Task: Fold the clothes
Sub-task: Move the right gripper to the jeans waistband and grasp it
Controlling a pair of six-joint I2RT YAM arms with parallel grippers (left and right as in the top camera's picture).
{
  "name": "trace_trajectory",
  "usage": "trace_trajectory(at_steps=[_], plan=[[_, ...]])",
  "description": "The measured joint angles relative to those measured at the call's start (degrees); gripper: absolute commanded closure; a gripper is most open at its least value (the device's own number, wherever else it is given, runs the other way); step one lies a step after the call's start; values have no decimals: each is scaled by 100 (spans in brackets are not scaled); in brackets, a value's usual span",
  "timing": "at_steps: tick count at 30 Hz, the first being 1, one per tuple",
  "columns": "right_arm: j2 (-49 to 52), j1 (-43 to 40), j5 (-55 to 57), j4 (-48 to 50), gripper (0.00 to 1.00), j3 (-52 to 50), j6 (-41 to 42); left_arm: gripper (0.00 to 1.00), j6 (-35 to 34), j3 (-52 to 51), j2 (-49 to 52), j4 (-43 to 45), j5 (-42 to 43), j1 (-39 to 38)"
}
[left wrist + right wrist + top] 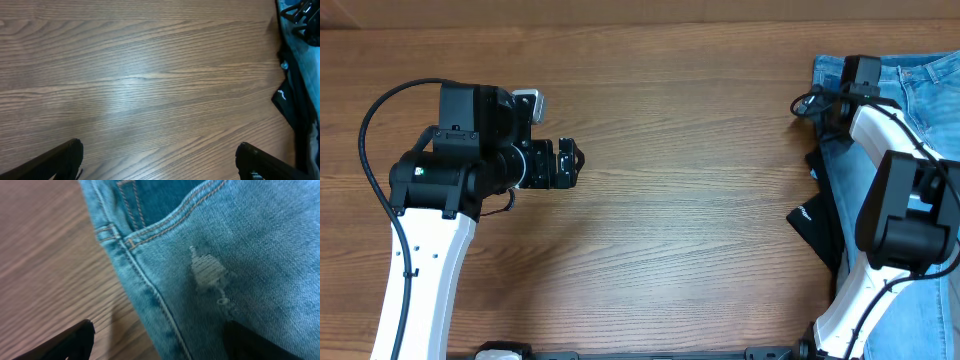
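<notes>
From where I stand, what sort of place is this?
Probably a robot lab bench: a left arm and a right arm stand at a plain wood-grain table, with jeans lying on it.

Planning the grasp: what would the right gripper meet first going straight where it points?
Probably the jeans: the right gripper, jaws open, points straight at the denim, though depth is unclear.

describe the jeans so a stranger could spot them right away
Look to the far right edge of the wooden table, under the white right arm. The jeans lie there, light-blue denim with tan stitching and a frayed pale patch, unlike the black cloth beside them.
</notes>
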Motion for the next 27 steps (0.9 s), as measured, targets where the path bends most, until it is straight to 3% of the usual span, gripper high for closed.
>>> trace_trajectory(at_steps=[2, 7, 14, 21, 26, 27], plan=[[94, 4, 63, 68, 16, 0, -22, 0, 2, 0, 0, -15, -22, 0], [142, 13, 254, 74, 36, 15, -63, 0, 2, 0, 0, -20, -76, 0], [188, 46, 702, -9, 31, 55, -107, 0, 2, 0, 0, -22, -87, 0], [197, 192, 905, -197, 19, 59, -997, 0, 2, 0, 0, -24, -101, 0], [197, 461, 1353, -234, 18, 96, -1611, 0, 2, 0, 0, -24, -101, 0], [197, 507, 1419, -214, 22, 96, -1698, 0, 2, 0, 0, -24, -101, 0]])
